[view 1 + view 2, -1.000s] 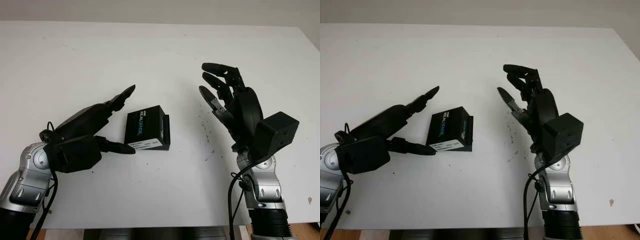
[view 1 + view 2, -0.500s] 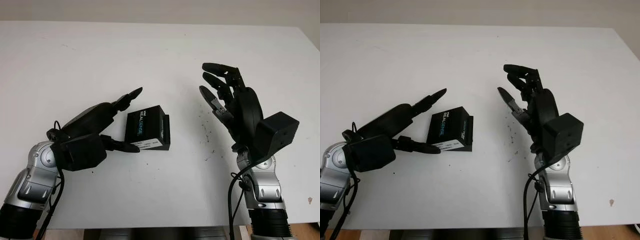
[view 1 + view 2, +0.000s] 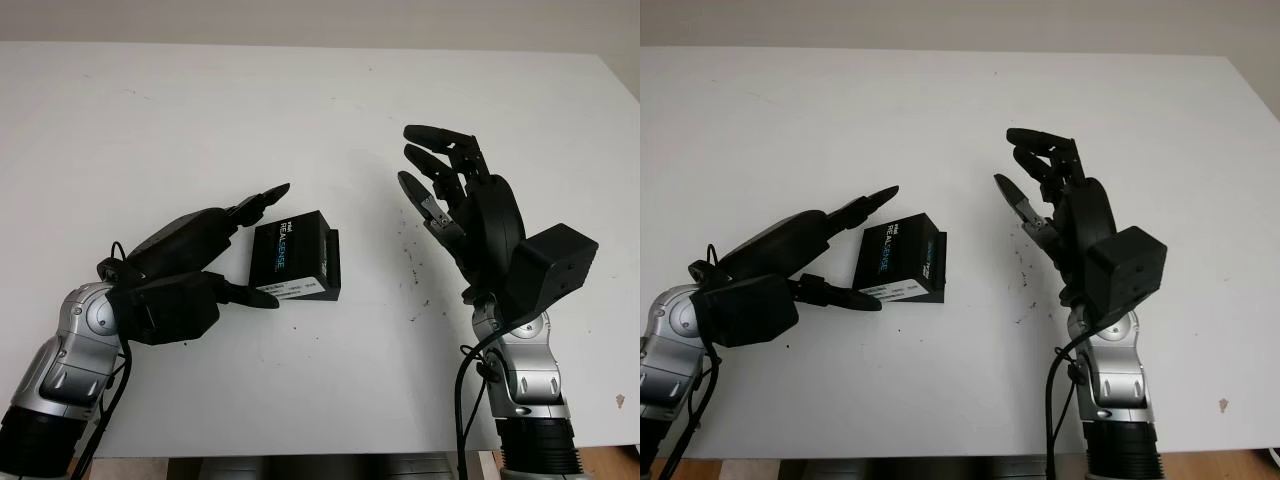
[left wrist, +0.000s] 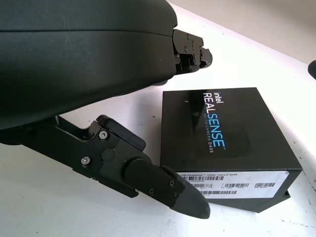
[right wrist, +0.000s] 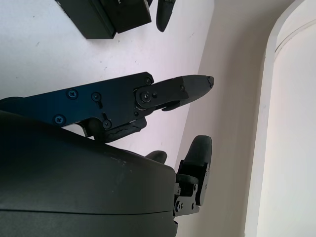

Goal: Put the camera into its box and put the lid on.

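Left hand (image 3: 205, 262) open, fingers flanking the black box (image 3: 296, 257) on the white table (image 3: 150, 130), lid seemingly on. Right hand (image 3: 462, 205) open, raised well apart. Close evenly on both sides to avoid skidding it.

Over the last second the left hand (image 3: 215, 255) has moved right and slightly away from the robot, closing in on the black box (image 3: 296, 256). Its upper finger (image 3: 262, 198) now reaches over the box's far-left corner, and its thumb tip (image 3: 262, 298) sits at the box's near-left edge by the white label.
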Motion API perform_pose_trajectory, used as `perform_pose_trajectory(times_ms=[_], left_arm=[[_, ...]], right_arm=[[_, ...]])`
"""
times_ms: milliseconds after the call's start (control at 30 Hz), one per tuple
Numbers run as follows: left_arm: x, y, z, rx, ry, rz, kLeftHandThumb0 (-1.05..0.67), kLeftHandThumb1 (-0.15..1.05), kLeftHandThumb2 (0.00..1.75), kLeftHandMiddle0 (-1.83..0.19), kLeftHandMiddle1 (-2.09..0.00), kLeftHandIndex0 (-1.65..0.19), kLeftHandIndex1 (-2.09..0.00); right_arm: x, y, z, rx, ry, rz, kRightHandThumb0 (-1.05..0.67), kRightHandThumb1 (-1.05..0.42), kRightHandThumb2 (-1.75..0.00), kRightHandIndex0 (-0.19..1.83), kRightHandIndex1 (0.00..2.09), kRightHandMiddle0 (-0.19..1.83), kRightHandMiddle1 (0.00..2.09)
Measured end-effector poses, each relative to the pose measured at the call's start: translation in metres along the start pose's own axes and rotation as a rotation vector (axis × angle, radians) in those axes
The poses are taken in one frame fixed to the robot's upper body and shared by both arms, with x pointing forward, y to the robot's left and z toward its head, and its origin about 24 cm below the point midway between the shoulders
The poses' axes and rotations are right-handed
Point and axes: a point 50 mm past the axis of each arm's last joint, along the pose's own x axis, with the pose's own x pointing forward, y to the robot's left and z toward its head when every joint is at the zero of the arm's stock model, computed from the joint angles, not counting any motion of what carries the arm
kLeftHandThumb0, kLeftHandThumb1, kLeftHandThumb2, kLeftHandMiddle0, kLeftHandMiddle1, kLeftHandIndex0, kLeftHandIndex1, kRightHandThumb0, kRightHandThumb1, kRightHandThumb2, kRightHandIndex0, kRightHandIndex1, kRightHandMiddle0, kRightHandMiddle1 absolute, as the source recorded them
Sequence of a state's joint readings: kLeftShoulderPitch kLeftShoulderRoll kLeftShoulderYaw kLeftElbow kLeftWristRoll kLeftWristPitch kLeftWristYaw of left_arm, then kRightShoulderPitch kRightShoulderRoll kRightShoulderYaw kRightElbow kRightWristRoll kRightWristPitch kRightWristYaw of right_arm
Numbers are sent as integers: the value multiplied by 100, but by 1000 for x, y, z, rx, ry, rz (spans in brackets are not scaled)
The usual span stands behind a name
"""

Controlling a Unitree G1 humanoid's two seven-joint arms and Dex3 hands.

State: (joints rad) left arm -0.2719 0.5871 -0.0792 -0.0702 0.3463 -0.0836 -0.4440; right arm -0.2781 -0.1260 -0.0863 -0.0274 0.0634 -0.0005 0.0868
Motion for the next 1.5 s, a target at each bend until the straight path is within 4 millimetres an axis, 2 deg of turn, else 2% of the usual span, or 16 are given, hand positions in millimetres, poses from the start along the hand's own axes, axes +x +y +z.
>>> perform_pose_trajectory(times_ms=[67,133,200,333,1033,1133,1233,1333,1500], left_arm=[[0,0,0,-6,-11,13,-52,78,5,6,-94,-13,-37],[1,0,1,-15,-24,34,-48,77,5,4,-109,0,-78],[1,-1,2,-29,-38,52,-46,79,6,3,-117,6,-102],[2,-4,2,-48,-41,75,-45,81,6,-1,-127,7,-119],[2,-8,0,-76,-34,116,-45,87,6,1,-140,10,-134],[2,-9,0,-92,-27,118,-39,92,7,0,-138,10,-134],[1,-10,0,-102,-31,136,-29,103,12,-3,-143,7,-139],[0,-9,2,-111,-61,159,-20,104,19,-3,-157,5,-148],[-1,-6,3,-140,-74,184,-19,105,18,-6,-168,3,-151]], right_arm=[[0,0,0,-2,0,0,-56,-105,-12,4,65,-3,115],[0,0,0,-3,0,-1,-56,-105,-12,4,65,-3,116],[0,0,0,-3,0,0,-56,-105,-12,4,65,-3,116],[0,0,0,-3,0,0,-55,-105,-12,4,65,-3,115],[-1,0,-1,0,4,1,-55,-105,-11,3,67,-4,116],[-1,0,-1,4,6,1,-56,-105,-11,3,67,-4,116],[-2,0,-2,2,12,-2,-56,-105,-10,3,66,-3,115],[-2,0,-3,2,23,-5,-55,-105,-9,3,65,-2,114],[-2,2,-3,4,26,-9,-56,-105,-9,5,65,-1,113]])
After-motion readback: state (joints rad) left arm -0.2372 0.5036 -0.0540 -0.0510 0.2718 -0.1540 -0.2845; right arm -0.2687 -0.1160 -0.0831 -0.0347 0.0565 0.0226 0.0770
